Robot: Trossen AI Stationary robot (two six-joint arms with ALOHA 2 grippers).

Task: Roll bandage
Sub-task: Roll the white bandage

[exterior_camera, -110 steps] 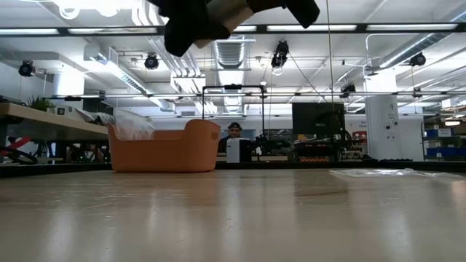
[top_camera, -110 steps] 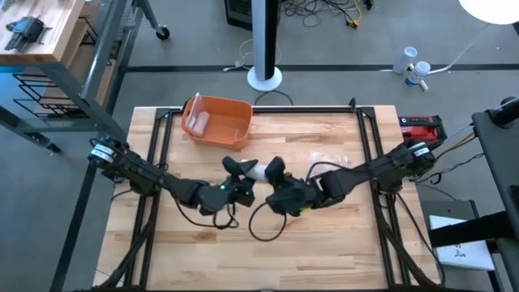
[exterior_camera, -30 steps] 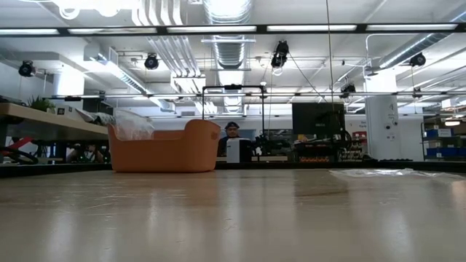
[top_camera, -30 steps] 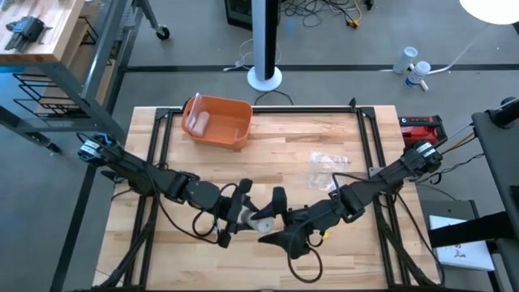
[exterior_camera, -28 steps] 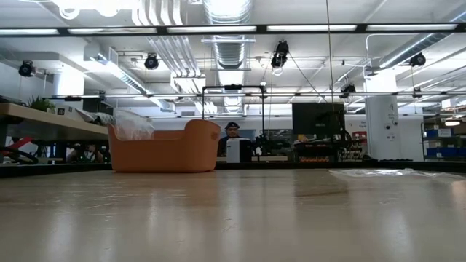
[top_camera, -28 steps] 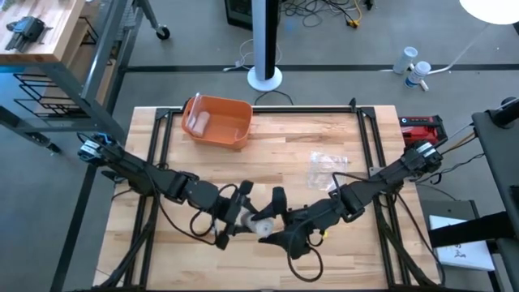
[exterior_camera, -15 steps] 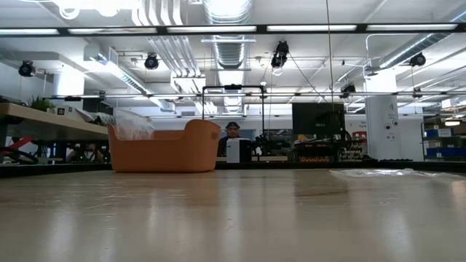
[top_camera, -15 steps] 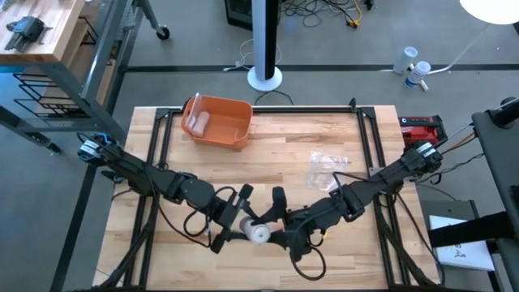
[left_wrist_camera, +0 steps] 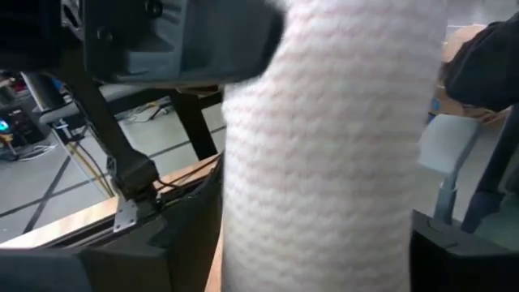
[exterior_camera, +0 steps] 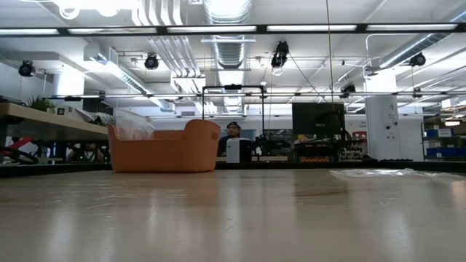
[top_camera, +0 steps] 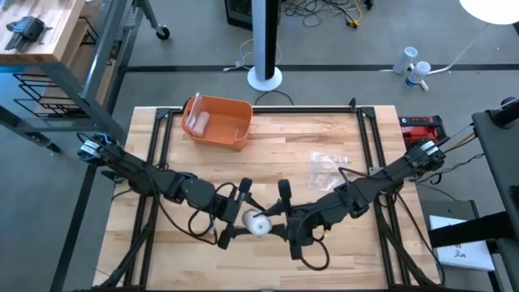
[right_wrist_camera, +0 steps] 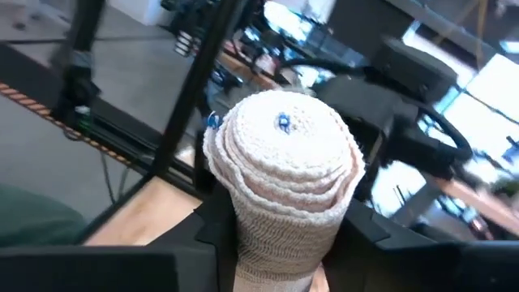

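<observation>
The orange basket (top_camera: 217, 122) stands at eleven o'clock near the far edge of the table (top_camera: 357, 259), and a clear plastic wrapper (top_camera: 328, 169) lies at two o'clock. Both arms cross the middle, meeting around the bandage roll (top_camera: 257, 223) at six o'clock. The near corners lie bare.

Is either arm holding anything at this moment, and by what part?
The rolled bandage is held between the two arms: the right tool grips one end of the roll, while the left tool closes around its side.
</observation>
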